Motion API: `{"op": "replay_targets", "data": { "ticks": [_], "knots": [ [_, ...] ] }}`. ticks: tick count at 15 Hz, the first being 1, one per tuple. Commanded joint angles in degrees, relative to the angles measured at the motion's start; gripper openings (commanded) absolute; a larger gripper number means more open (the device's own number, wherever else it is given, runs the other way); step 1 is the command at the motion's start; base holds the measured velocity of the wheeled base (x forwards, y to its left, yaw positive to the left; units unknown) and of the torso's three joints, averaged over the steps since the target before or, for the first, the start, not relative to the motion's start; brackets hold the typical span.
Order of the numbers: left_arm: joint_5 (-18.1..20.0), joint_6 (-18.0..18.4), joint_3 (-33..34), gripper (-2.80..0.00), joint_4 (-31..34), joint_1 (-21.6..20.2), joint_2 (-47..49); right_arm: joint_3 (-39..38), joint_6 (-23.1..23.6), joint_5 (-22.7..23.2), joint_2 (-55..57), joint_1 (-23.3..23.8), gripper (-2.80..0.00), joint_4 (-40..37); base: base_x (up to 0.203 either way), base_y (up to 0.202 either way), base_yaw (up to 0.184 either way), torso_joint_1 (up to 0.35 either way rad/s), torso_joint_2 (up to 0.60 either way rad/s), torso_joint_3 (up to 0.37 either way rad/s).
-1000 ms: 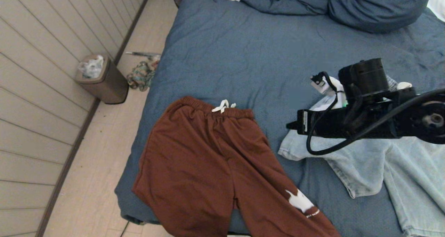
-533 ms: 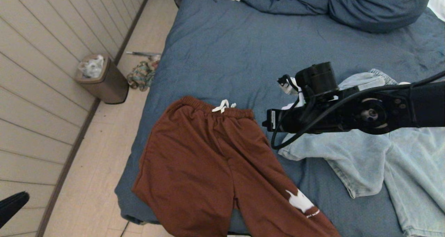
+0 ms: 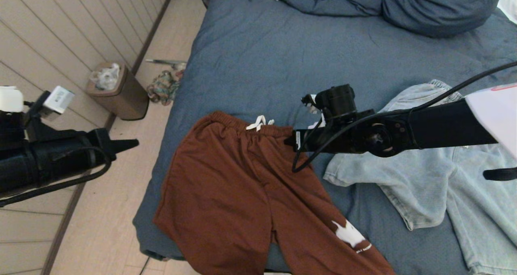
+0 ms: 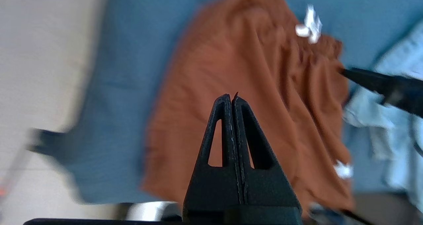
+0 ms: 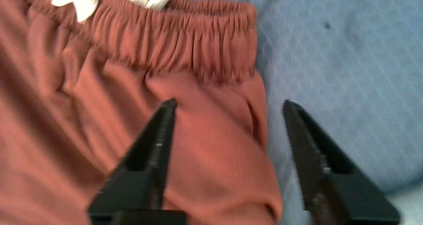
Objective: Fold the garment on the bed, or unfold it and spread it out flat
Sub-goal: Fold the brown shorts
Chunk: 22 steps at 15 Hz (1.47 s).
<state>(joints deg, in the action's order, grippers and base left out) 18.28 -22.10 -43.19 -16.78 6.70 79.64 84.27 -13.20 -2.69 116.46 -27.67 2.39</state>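
**Rust-brown trousers not yet gripped**

Rust-brown trousers lie near the foot of the bed, waistband toward the pillows, legs running off the near edge. We judge the task barely begun: the trousers are roughly laid out but wrinkled, no fold is made, and nothing is held.

Our right gripper hangs over the waistband corner beside the white drawstring, its fingers spread wide with one over the brown cloth and the other over the blue cover. Whether the tips touch the fabric we cannot tell. Our left gripper sits off the bed's left side above the floor, its fingers pressed together and empty, pointing toward the trousers.

Pale denim clothing lies crumpled to the right, partly covered by our right arm and cut off by the frame. The trouser cuffs run out of view below. A bin and some bundled cloth stand on the floor by the wall.
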Motion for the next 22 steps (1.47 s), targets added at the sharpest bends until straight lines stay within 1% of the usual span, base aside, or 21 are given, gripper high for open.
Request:
{"op": "replay_targets", "data": {
  "ticks": [1, 3, 5, 6, 9, 11, 13, 15, 18, 22],
  "knots": [
    [1.27, -1.01, 2.93, -2.80, -4.14, 1.41, 5.15, 1.78, 0.00, -0.15, 3.61, 0.07, 0.00, 0.01, 0.000, 0.000, 0.000, 0.000, 0.00, 0.000],
    [1.83, -2.17, 5.13, -2.80, -9.24, 1.56, 6.03, 3.02, -0.33, -0.15, 5.02, -0.18, 0.00, 0.11, 0.000, 0.000, 0.000, 0.000, 0.00, 0.000],
    [1.94, -2.94, 6.14, -2.80, -10.03, 1.64, 6.24, 5.20, -0.51, -0.13, 6.96, -0.19, 0.00, 0.07, 0.000, 0.000, 0.000, 0.000, 0.00, 0.000],
    [1.94, -2.95, 6.28, -2.80, -10.03, 1.65, 6.23, 6.38, -0.58, -0.10, 8.09, -0.19, -2.80, 0.07, 0.000, 0.000, 0.000, 0.000, 0.00, 0.000],
    [1.94, -3.03, 6.36, -2.80, -10.03, 1.65, 6.23, 9.94, -0.68, -0.04, 10.70, -0.22, -2.80, 0.07, 0.000, 0.000, 0.000, 0.000, 0.00, 0.000],
    [2.02, -3.03, 6.63, -2.80, -10.03, 1.70, 6.32, 10.49, -0.87, -0.09, 10.49, -0.36, -2.80, -0.01, 0.000, 0.000, 0.000, 0.000, 0.00, 0.000],
    [2.03, -3.03, 7.07, -2.80, -10.12, 1.74, 6.23, 9.48, -2.73, -0.52, 8.80, -0.34, -2.80, -0.14, 0.000, 0.000, 0.000, 0.000, 0.00, 0.000],
    [2.29, -3.03, 7.15, -2.80, -10.20, 1.83, 6.13, 5.86, -3.42, -1.29, 4.93, 0.93, -2.80, -0.33, 0.000, 0.000, 0.000, 0.000, 0.00, 0.000],
    [2.29, -3.03, 7.55, -2.80, -10.25, 1.83, 5.62, 2.63, -3.36, -1.52, 0.78, 8.27, -2.80, -0.28, 0.000, 0.000, 0.000, 0.000, 0.00, 0.000],
    [2.38, -3.03, 8.39, -2.80, -11.52, 1.83, 5.18, 3.60, -1.51, -1.45, 0.34, 16.49, -2.80, -0.34, 0.000, 0.000, 0.000, 0.000, 0.00, 0.000]
  ]
}}
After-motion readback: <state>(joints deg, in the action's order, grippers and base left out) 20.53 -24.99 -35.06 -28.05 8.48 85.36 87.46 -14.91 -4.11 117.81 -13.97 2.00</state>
